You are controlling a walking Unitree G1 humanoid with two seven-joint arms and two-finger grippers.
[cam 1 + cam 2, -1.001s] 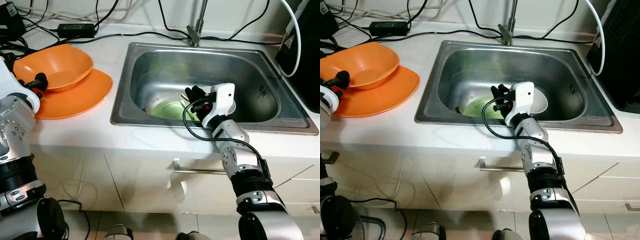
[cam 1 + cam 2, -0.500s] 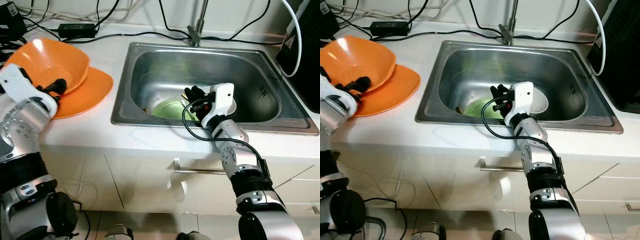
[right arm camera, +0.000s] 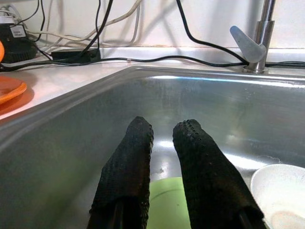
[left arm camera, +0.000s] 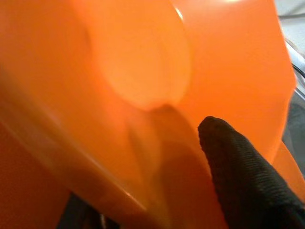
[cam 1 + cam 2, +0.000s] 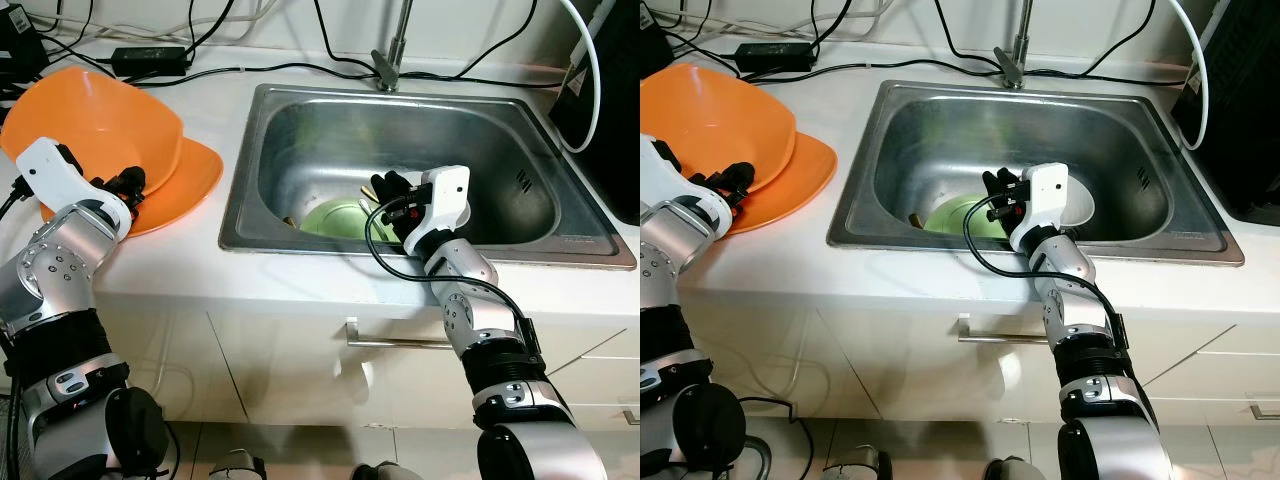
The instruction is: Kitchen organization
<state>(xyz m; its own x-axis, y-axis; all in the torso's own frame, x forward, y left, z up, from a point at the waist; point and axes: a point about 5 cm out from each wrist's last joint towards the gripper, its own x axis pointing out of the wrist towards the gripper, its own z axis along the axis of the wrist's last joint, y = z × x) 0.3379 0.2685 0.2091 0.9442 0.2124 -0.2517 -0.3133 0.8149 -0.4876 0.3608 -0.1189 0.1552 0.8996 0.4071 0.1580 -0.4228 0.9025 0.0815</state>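
2 silver robot arms reach over a white kitchen desk (image 5: 300, 290) that holds a steel sink (image 5: 250, 160) in its middle. On the left, the left gripper (image 5: 128, 184) has its black fingers clenched on the near rim of an orange bowl (image 5: 95, 110), 1 finger (image 4: 240, 179) lying inside the bowl in the left wrist view. That bowl is tilted, its far edge raised, and its near part rests over an orange plate (image 5: 195, 180) lying flat on the desk just left of the sink. On the right, the right gripper (image 5: 388, 192) hangs inside the sink above its near edge, its 2 fingers (image 3: 205, 176) slightly parted with a narrow gap between them and grasping nothing. Just below and left of those fingers a green plate (image 5: 335, 217) lies on the sink floor, and a white bowl (image 3: 281, 195) sits beside it to the right, partly hidden behind the gripper's white wrist housing. A chrome faucet (image 5: 388, 65) stands at the far edge of the sink. Black cables (image 5: 270, 68) trail across the far part of the desk, and a black power adapter (image 5: 150, 58) lies at the far left. A dark appliance (image 5: 610, 100) stands at the far right of the desk.
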